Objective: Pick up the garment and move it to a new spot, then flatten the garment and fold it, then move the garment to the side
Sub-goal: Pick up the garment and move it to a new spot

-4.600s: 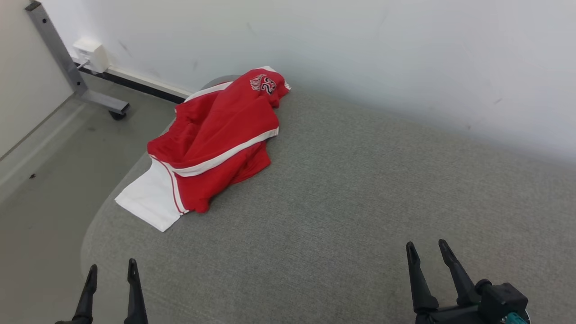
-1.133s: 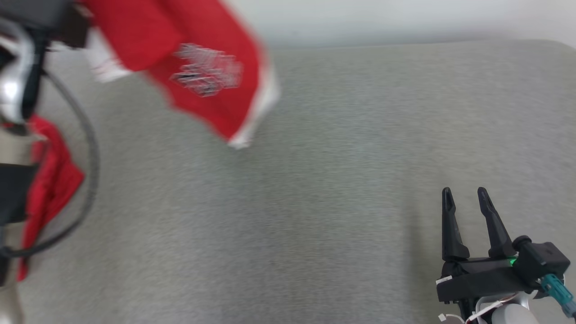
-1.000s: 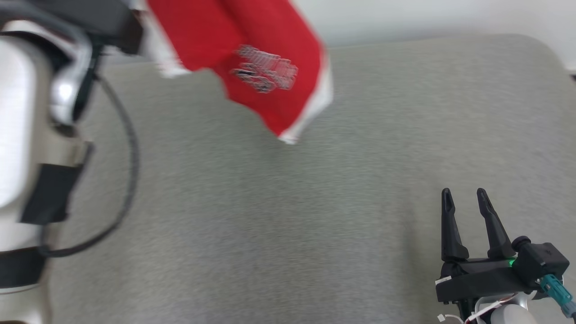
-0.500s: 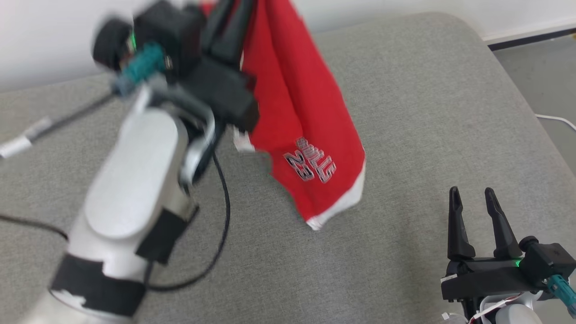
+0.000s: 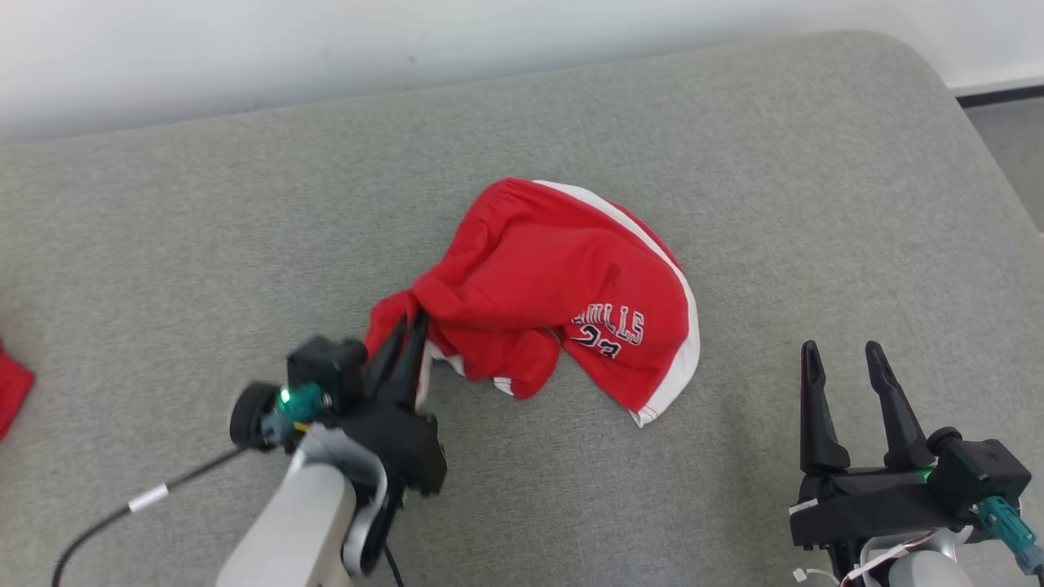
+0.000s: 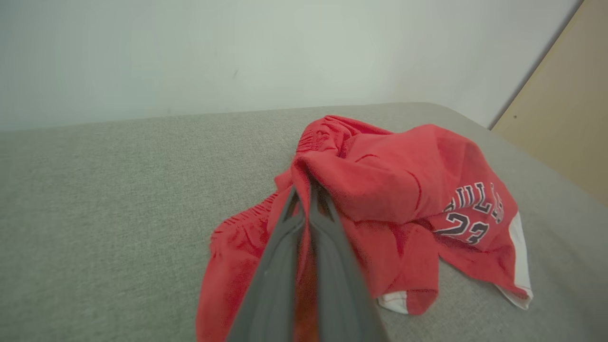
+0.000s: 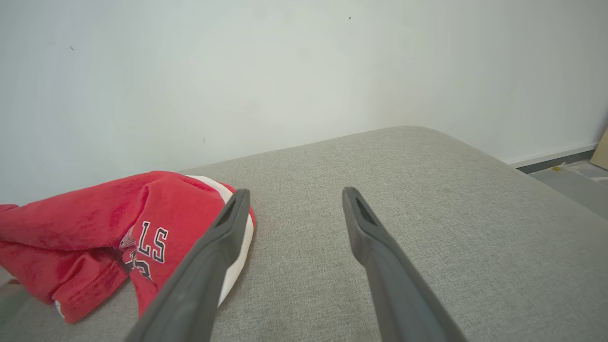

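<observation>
The garment (image 5: 563, 302) is a pair of red shorts with white trim and a "23" print, lying crumpled in the middle of the grey cushion (image 5: 734, 163). My left gripper (image 5: 412, 322) is shut on a pinched fold at the garment's left edge, low over the cushion. In the left wrist view the two fingers press together into the red garment (image 6: 394, 190). My right gripper (image 5: 840, 350) stands open at the lower right, apart from the cloth, with nothing between its fingers. The right wrist view shows the garment (image 7: 95, 228) to the left of its fingers (image 7: 228, 228).
A white wall (image 5: 326, 41) runs along the cushion's far edge. Floor (image 5: 1011, 139) shows past the cushion's rounded right corner. A scrap of red cloth (image 5: 12, 395) sits at the left edge. A black cable (image 5: 130, 505) trails from my left arm.
My left gripper has come down with the garment, which hung in the air half a second ago and now rests crumpled on the cushion. The head camera also shifted. The right gripper stays put.
</observation>
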